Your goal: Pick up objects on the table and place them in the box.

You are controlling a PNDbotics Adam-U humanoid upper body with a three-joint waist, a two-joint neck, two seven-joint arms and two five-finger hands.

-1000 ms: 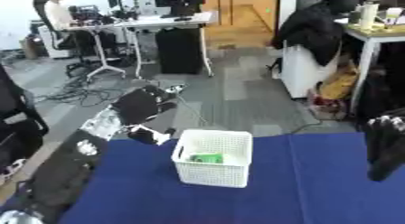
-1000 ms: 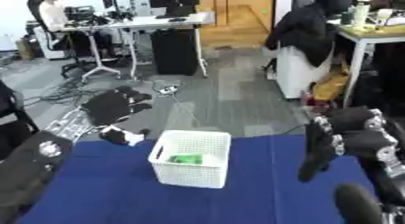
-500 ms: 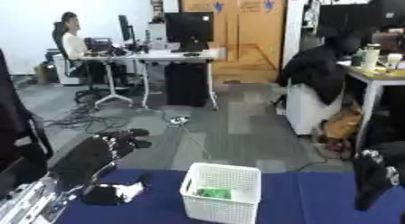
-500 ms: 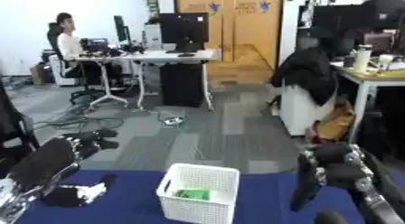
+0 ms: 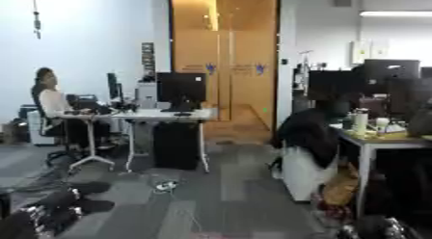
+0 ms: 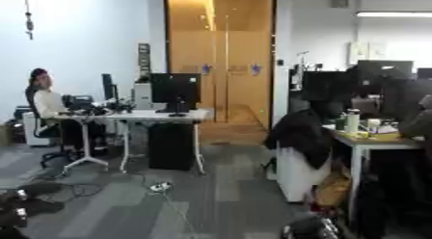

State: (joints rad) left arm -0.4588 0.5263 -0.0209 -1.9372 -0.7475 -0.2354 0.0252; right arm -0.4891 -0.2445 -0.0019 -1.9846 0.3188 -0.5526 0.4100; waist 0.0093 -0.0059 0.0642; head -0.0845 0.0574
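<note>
Left robot hand point(image 5: 47, 215) at lower-left corner, box unseen.

Open grey carpet floor point(image 5: 228, 194) fills the middle toward 6 o'clock. At 9 o'clock a white desk point(image 5: 152, 116) with a monitor point(image 5: 181, 91) blocks the way; at 3 o'clock a second desk point(image 5: 384, 141) and a draped dark coat point(image 5: 308, 132) stand in it. A power strip point(image 5: 165, 186) and cables lie at 7 o'clock

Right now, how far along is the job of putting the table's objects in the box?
It cannot be judged. Both views look across the office floor toward a desk; neither table nor box shows. Nothing is visibly in hand: only the left robot limb and right robot limb peek in at the bottom. What remains is unknown.
</note>
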